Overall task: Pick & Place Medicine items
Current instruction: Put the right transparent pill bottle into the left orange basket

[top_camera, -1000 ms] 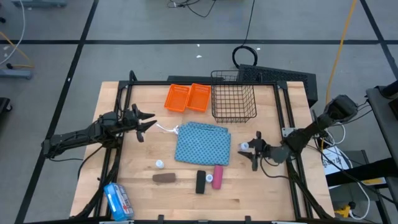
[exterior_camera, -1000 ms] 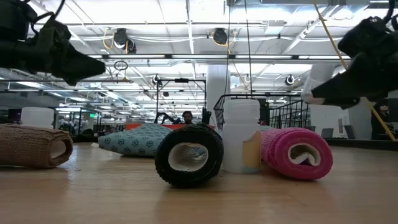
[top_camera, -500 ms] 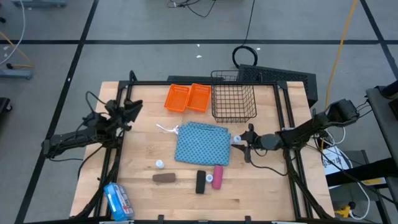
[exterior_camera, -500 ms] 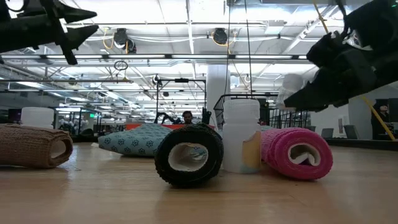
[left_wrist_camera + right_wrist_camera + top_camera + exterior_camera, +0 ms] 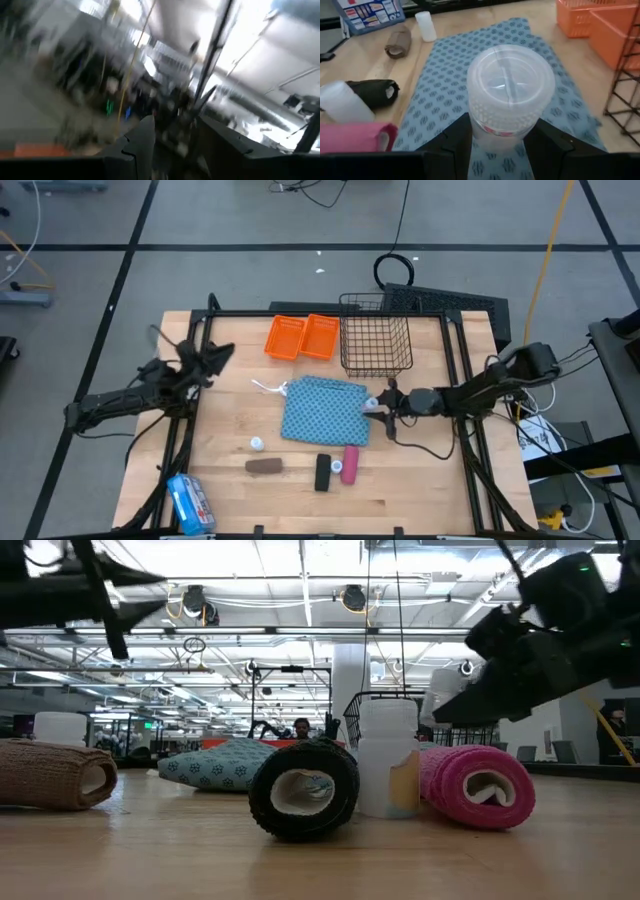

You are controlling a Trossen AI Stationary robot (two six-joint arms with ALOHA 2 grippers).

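The table (image 5: 420, 480) carried a blue patterned cloth (image 5: 325, 410) at its middle, a wire basket (image 5: 377, 345) and two orange bins (image 5: 302, 337) along the far edge, and a blue and white packet (image 5: 188, 502) at the near left corner.

By my reading the job was at an early stage: both orange bins and the basket looked empty from above, so nothing appeared placed yet.

Five medicine items lay untouched near the front edge: the brown roll (image 5: 265, 466), the black roll (image 5: 323, 471), the pink roll (image 5: 350, 461) with a white bottle (image 5: 389, 759) standing just beside it, and a second small bottle (image 5: 257, 444) near the cloth's left corner.

One item was in transit. The right gripper (image 5: 384, 402) hung over the cloth's right edge, its fingers closed around a clear-lidded bottle (image 5: 510, 91) (the wrist view showed it seated squarely between them).

The left gripper (image 5: 212, 360) was raised over the table's left side, well apart from every item; its fingers were partly parted and held nothing.
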